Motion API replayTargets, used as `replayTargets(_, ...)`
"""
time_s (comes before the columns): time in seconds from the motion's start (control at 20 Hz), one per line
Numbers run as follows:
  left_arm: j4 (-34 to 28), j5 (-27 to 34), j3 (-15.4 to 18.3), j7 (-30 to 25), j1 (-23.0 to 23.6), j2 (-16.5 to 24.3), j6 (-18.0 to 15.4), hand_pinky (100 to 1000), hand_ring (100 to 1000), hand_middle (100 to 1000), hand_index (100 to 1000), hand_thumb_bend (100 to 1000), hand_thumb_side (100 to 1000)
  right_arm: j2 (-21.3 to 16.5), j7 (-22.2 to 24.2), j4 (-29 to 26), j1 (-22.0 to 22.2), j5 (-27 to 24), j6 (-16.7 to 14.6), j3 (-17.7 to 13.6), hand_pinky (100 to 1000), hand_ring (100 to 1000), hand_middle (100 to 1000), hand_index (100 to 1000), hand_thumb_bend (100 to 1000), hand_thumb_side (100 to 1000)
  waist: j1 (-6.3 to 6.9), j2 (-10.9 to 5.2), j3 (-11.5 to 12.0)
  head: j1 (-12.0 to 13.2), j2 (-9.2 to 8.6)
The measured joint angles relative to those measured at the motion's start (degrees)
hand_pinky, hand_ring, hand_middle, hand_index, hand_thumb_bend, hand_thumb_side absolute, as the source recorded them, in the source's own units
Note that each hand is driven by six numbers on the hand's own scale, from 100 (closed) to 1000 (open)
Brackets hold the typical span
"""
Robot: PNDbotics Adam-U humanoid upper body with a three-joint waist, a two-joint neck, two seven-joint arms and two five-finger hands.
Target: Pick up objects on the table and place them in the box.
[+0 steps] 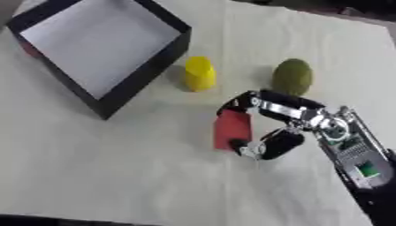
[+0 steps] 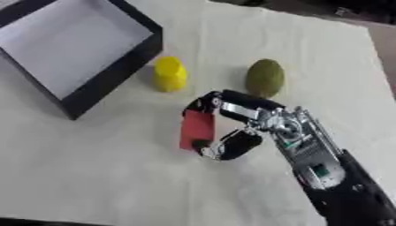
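Robot hand, right (image 1: 280, 126): fingers and thumb curled around a red block (image 1: 232, 129), gripping its far and near sides; block is held just above the tabletop (image 1: 139, 176), near centre. Left robot hand: not in view.

Risk, judged: contact sits on two opposite sides only, so the block may pivot or slip out on lifting further.

Yellow cylinder (image 1: 199, 73): upright, just beyond the block, beside the box wall; a low carry could knock it over. Green oval object (image 1: 292, 76): near the knuckles, apt to roll if brushed.

Black box (image 1: 147, 70): upper left, open, pale floor; its raised rim could catch the block.
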Motion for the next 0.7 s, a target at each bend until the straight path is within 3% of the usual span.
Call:
replayTargets(0.45,-0.05,0.00,0.29,0.28,0.04,0.00,-0.28,981,625,917,804,102,747,-8.38,-8.33,-0.14,-2.99,-14.13,-4.81,-4.45,932,517,398,684,100,100,0.01,-0.02,0.65,-0.60,0.00)
replayTargets(0.7,-0.65,0.13,0.83,0.76,-0.39,0.00,-0.75,973,632,913,806,111,713,-13.69,-11.86,-0.16,-4.29,-19.31,-6.21,-6.42,922,514,396,677,100,100,0.07,-0.46,2.30,-2.83,0.00)
